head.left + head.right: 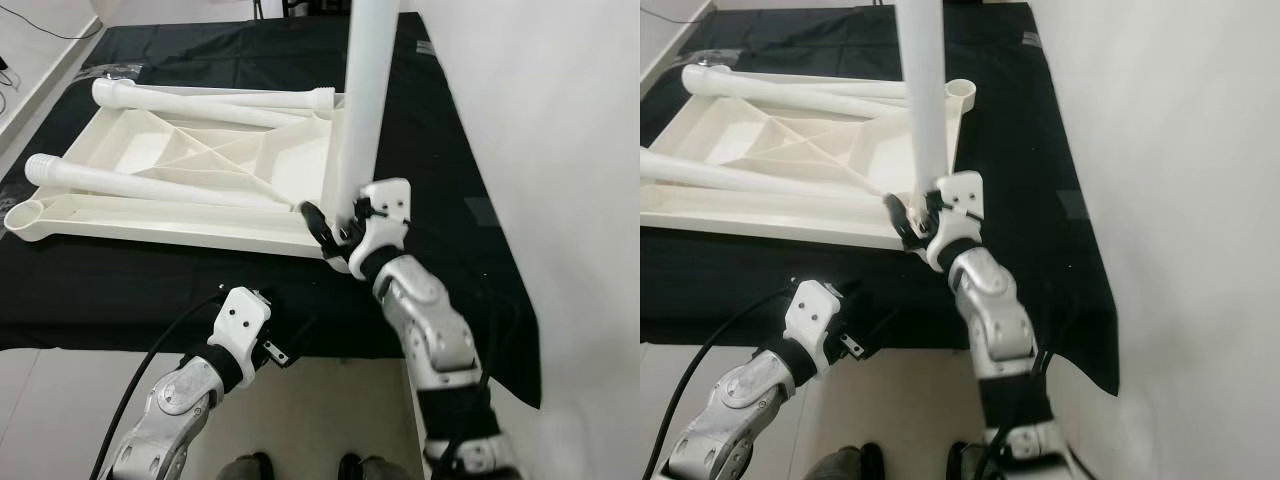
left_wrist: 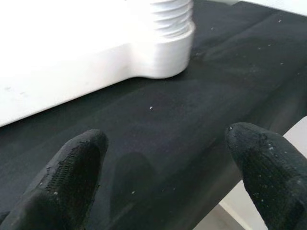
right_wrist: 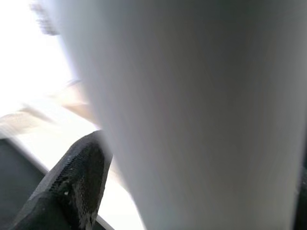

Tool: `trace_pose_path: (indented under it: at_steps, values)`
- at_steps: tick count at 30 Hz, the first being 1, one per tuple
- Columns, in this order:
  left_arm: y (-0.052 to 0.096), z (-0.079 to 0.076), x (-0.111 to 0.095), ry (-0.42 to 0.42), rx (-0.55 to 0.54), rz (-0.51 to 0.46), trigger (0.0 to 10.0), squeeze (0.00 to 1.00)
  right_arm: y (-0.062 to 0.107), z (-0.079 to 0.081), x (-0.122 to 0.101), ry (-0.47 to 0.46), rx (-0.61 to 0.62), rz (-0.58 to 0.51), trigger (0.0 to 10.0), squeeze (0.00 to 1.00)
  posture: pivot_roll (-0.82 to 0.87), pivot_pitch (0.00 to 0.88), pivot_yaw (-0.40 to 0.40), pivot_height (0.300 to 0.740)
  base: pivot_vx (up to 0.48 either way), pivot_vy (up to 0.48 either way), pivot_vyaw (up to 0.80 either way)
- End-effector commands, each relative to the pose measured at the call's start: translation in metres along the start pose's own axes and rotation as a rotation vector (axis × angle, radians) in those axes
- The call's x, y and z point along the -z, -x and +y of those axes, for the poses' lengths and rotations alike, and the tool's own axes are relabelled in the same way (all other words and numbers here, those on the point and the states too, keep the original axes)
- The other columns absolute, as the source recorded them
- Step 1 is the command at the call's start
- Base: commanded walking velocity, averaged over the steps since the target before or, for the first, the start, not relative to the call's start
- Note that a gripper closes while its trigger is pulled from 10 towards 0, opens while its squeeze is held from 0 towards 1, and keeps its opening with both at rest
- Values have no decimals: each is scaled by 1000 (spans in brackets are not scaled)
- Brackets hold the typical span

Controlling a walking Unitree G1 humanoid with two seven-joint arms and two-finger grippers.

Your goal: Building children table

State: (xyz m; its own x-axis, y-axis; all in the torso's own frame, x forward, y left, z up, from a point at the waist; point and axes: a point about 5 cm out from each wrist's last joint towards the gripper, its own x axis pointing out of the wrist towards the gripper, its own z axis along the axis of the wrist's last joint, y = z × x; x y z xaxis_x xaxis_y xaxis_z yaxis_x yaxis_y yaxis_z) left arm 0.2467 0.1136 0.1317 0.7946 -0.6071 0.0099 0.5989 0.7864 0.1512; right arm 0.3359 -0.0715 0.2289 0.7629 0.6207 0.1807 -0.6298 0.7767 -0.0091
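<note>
Table leg (image 1: 365,90) upright, gripped by right pincer (image 1: 335,222)

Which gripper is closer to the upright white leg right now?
Right. The right gripper is clamped around the base of the upright leg at the tabletop's near corner. The left gripper is open at the black cloth's edge, apart from it.

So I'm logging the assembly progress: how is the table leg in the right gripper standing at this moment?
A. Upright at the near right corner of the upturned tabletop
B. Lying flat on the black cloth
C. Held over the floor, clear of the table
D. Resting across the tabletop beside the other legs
A: the right gripper holds the white leg upright at the near right corner of the upturned tabletop, while three other legs lie across it.
</note>
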Motion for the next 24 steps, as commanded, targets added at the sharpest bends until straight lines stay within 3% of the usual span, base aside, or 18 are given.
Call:
trace_pose_path:
  at_steps: [1,4,7,12,13,14,15,24]
  values:
    - [2,-3,7,5,5,22,10000,0,-6,12,0,-8,-161,-11,10000,0,83,143,-16,740,0,0,0]
    - [2,-3,7,4,7,17,10000,0,-7,9,-3,15,-219,-7,10000,0,83,143,-16,740,0,0,0]
    - [1,-7,4,6,63,-1,10000,0,-18,-2,-9,146,-407,48,10000,0,90,138,-20,740,0,0,0]
    - [1,-5,0,-56,84,-15,10000,0,-32,-11,-12,155,-419,87,10000,0,106,129,-29,740,0,0,0]
    - [2,-4,-3,-74,79,-22,10000,0,-34,-13,-11,158,-418,100,8706,0,110,130,-31,740,0,0,0]
    - [2,-4,-3,-74,79,-22,10000,0,-34,-13,-11,158,-418,100,8706,0,110,130,-31,740,0,0,0]
    - [4,-1,-6,-85,66,-33,10000,0,-35,-14,-8,161,-419,121,0,0,116,130,-34,740,0,0,0]
    - [14,6,-33,-89,8,-128,10000,0,-29,-34,6,167,-402,209,0,0,127,133,-38,740,0,0,0]
